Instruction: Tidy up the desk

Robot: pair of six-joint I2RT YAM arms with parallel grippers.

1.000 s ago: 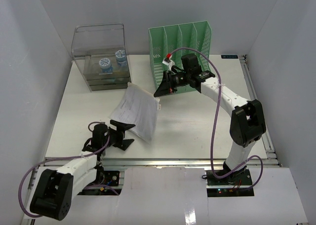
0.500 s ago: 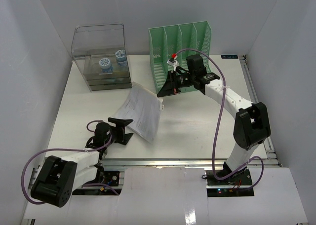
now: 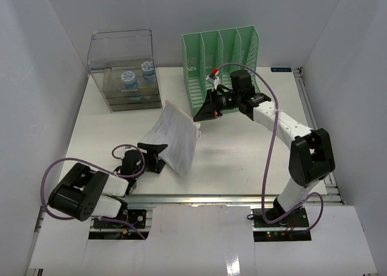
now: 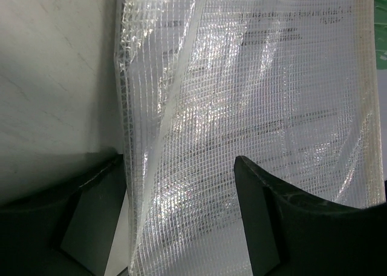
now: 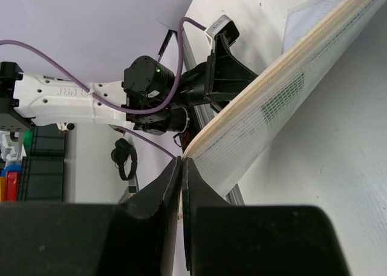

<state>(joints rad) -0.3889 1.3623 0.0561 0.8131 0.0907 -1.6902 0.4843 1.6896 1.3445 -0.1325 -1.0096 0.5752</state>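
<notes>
A clear mesh document pouch (image 3: 172, 137) with printed sheets inside stands tilted on the white desk (image 3: 242, 149), its lower edge on the tabletop. My right gripper (image 3: 198, 115) is shut on its upper right corner, in front of the green rack. In the right wrist view the closed jaws (image 5: 181, 161) pinch the end of the pouch's cream zip edge (image 5: 278, 94). My left gripper (image 3: 158, 158) is open at the pouch's lower left edge. The left wrist view shows the mesh pouch (image 4: 254, 94) between the spread fingers (image 4: 178, 167), without a visible pinch.
A green slotted file rack (image 3: 221, 58) stands at the back centre, just behind the right gripper. A clear plastic drawer box (image 3: 124, 70) holding two blue-capped items sits at the back left. A metal rail (image 3: 230, 197) runs along the near edge.
The right gripper has held the pouch's corner nearly in place, its tilt about the same. The left gripper has moved in to the pouch's lower edge, jaws narrowing slightly.
</notes>
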